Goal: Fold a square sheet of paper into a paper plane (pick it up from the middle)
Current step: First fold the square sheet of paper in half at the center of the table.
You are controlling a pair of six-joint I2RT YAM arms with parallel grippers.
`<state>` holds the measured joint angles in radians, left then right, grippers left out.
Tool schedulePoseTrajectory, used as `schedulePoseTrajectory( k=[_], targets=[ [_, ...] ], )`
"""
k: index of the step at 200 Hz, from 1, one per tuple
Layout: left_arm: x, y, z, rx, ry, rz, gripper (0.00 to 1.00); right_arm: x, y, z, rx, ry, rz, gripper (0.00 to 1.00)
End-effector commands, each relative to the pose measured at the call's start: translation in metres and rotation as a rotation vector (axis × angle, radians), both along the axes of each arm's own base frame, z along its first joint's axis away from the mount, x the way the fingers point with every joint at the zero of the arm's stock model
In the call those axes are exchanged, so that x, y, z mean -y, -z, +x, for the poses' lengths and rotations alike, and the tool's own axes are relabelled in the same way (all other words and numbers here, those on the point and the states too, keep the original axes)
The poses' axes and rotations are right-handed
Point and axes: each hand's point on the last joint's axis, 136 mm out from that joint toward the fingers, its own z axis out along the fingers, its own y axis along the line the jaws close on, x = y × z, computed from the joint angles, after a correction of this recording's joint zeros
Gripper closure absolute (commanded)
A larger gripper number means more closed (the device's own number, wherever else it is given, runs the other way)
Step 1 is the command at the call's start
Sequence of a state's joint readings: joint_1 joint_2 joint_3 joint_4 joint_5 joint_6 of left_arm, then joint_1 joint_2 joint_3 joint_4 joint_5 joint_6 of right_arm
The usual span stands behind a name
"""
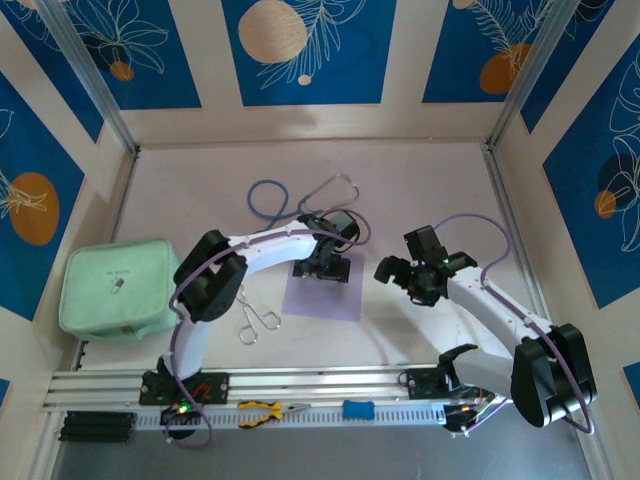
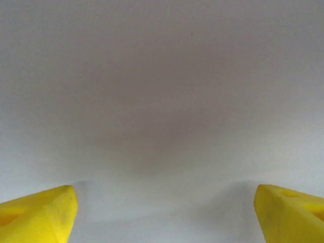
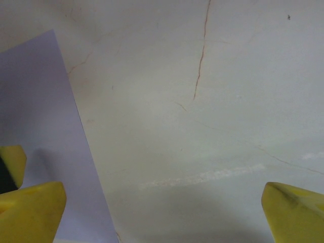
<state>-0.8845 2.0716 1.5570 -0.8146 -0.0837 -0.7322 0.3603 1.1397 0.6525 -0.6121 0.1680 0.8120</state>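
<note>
The square sheet of paper (image 1: 322,300) lies flat near the middle of the surface (image 1: 420,190). The left tool (image 1: 322,268) hangs over the sheet's far half, jaws wide apart, gripping nothing. The right tool (image 1: 394,271) stands just right of the sheet, jaws fully apart and empty. Metal forceps (image 1: 255,322) lie left of the sheet. A stethoscope (image 1: 298,210) lies beyond it.

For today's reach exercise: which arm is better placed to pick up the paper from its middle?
Probably left: the left end effector hangs open over the paper; the right end effector, also open, is at its edge.
</note>
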Motion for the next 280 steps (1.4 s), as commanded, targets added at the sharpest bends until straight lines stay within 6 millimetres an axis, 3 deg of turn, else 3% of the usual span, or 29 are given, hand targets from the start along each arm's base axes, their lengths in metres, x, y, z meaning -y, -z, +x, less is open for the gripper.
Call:
schedulePoseTrajectory(
  k=[1, 74, 160, 248, 280],
  targets=[
    [0.003, 0.000, -0.002, -0.006, -0.006, 0.031, 0.10, -0.002, 0.001, -0.003, 0.004, -0.017, 0.020, 0.01],
    [-0.002, 0.022, -0.007, -0.034, 0.001, 0.106, 0.10, -0.003, 0.004, -0.004, -0.003, -0.020, 0.030, 0.01],
    [-0.002, 0.052, -0.023, -0.111, -0.013, 0.081, 0.12, -0.003, 0.006, -0.006, -0.010, -0.022, 0.033, 0.01],
    [-0.003, 0.046, -0.021, -0.086, 0.000, 0.079, 0.16, -0.004, 0.006, -0.006, -0.012, -0.019, 0.037, 0.01],
    [-0.001, 0.036, -0.017, -0.051, 0.004, 0.057, 0.27, -0.004, 0.005, -0.006, -0.012, -0.018, 0.039, 0.01]
  ],
)
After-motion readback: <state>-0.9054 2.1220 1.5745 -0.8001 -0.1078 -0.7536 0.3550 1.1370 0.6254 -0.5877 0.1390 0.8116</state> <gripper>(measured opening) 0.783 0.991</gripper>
